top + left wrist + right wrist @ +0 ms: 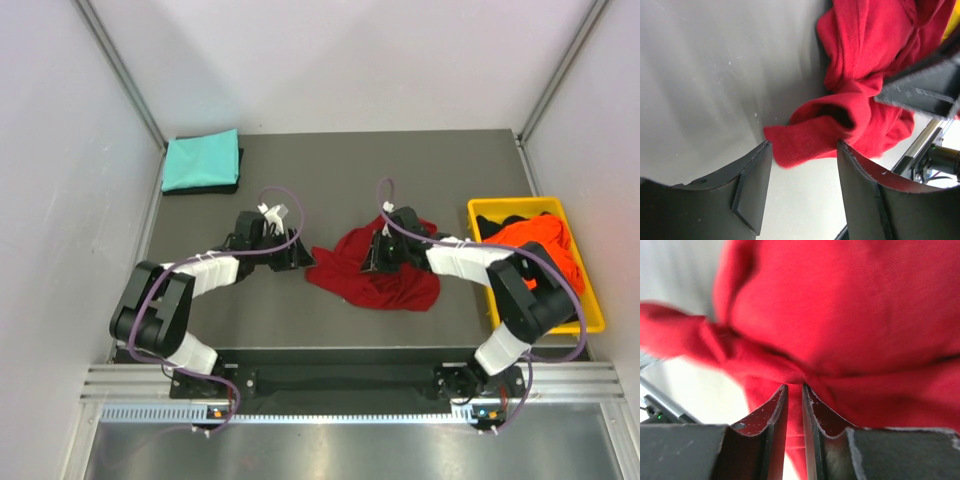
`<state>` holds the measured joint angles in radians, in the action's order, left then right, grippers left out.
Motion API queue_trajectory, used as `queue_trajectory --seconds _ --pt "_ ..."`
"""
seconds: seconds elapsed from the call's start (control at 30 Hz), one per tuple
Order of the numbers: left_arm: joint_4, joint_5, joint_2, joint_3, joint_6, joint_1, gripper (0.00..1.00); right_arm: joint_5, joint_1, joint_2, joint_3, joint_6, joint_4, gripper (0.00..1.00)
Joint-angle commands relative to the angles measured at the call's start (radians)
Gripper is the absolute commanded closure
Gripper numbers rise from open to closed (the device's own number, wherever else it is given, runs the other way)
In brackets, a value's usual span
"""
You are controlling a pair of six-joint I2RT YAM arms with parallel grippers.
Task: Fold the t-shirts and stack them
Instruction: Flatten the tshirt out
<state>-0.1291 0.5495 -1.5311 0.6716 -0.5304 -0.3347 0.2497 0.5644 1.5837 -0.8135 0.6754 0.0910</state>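
Note:
The dark red t-shirt (388, 272) lies crumpled at the table's middle. My right gripper (373, 254) is shut on a fold of it near its left side; in the right wrist view the gripper (795, 389) pinches red cloth (850, 315) between nearly closed fingers. My left gripper (300, 258) is open at the shirt's left edge; in the left wrist view a red corner (805, 142) lies at the tips of the open gripper (805, 152). A folded teal t-shirt (202, 158) rests on a black one (206, 188) at the back left. The orange t-shirt (540, 240) lies in the bin.
The yellow plastic bin (592, 300) stands at the right edge of the table, with dark cloth (500, 218) at its back beside the orange shirt. Grey walls close in the left, right and back sides. The right gripper's body (925, 90) shows in the left wrist view.

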Motion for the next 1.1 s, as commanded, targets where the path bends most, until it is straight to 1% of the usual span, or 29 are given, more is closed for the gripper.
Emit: queue_trajectory --seconds 0.0,0.1,0.3,0.4,0.6,0.7,0.73,0.9,0.93,0.97,1.0,1.03,1.07 --pt "-0.121 0.029 0.009 -0.04 0.038 0.002 0.4 0.028 -0.063 0.061 -0.033 -0.026 -0.071 0.82" --pt "-0.103 -0.002 -0.003 -0.037 0.04 0.002 0.39 0.031 -0.121 0.107 -0.026 -0.046 -0.054 0.82" --pt "-0.113 -0.017 0.034 -0.07 0.017 -0.024 0.39 0.02 -0.169 0.09 0.025 -0.077 -0.056 0.84" --pt "-0.156 -0.013 0.042 -0.09 0.003 -0.036 0.42 0.019 -0.199 0.098 0.046 -0.082 -0.059 0.84" --pt "-0.296 0.023 -0.026 -0.107 -0.078 -0.066 0.49 0.056 -0.262 0.119 0.086 -0.08 -0.083 0.85" --pt "-0.349 -0.009 -0.064 -0.106 -0.131 -0.095 0.48 0.059 -0.265 0.098 0.097 -0.083 -0.083 0.85" --pt "-0.356 -0.048 -0.079 -0.103 -0.144 -0.101 0.47 0.059 -0.268 0.09 0.1 -0.082 -0.083 0.85" --pt "-0.431 -0.082 -0.144 -0.101 -0.226 -0.127 0.44 0.068 -0.267 0.038 0.106 -0.066 -0.083 0.83" --pt "-0.422 -0.092 -0.156 -0.093 -0.229 -0.13 0.46 0.069 -0.267 0.024 0.106 -0.063 -0.083 0.81" --pt "-0.411 -0.121 -0.159 -0.09 -0.233 -0.133 0.51 0.072 -0.267 0.015 0.106 -0.063 -0.085 0.8" --pt "-0.402 -0.135 -0.155 -0.087 -0.233 -0.135 0.59 0.074 -0.267 0.006 0.106 -0.062 -0.079 0.79" --pt "-0.377 -0.147 -0.138 -0.083 -0.235 -0.135 0.81 0.077 -0.267 -0.005 0.099 -0.062 -0.068 0.76" --pt "-0.353 -0.173 -0.12 -0.078 -0.229 -0.135 0.9 0.079 -0.267 -0.039 0.093 -0.063 -0.051 0.74"
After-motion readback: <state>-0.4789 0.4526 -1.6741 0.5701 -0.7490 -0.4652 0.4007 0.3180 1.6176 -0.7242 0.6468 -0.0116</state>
